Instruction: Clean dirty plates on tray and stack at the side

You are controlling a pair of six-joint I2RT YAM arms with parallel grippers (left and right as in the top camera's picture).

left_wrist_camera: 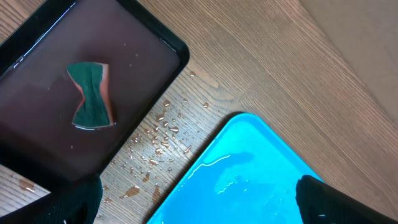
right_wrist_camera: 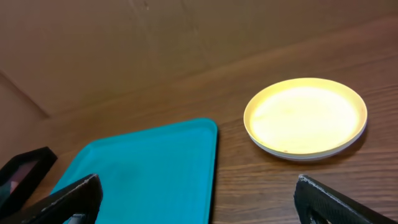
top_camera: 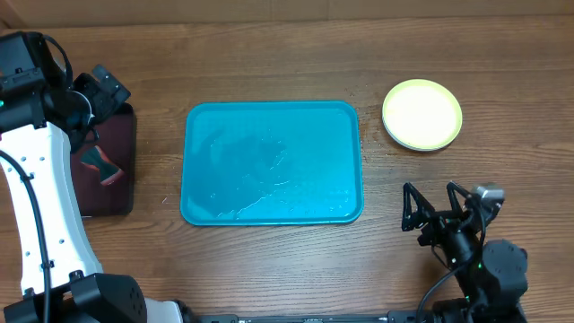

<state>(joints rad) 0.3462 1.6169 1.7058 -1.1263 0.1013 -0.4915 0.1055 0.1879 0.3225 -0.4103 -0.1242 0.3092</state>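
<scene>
- Tray [top_camera: 269, 117]: turquoise, mid-table, no plates on it, wet sheen on its floor. Risk: if nudged or tilted, that water could slop onto the wood.
- Dark tray [left_wrist_camera: 37, 143]: left of the tray, also filmed w/ water. The L arm hangs over it, so a low sweep could clip its rim.
- Plates [top_camera: 421, 115]: stacked on the table at far right, off the tray, yellow-green rim on top. Top looks clean; can't tell the count under it. Risk: wet plastic slides, so a bump could skew the stack.
- R gripper [top_camera: 432, 208]: front right, fingers spread wide, empty, well apart from the plates.
- L gripper [left_wrist_camera: 199, 208]: fingers wide apart, holding nothing, above the gap btw the two trays.
- Sponge [left_wrist_camera: 92, 95]: green/orange, lying on the dark tray. Prob soggy, so it would drip if carried.
- Droplets [left_wrist_camera: 163, 134]: scattered on the wood btw the trays; could spread if wiped through.
- Table [top_camera: 269, 54]: brown wood grain. Behind it is a plain brown backdrop [right_wrist_camera: 124, 43]; wall or board, can't tell.
</scene>
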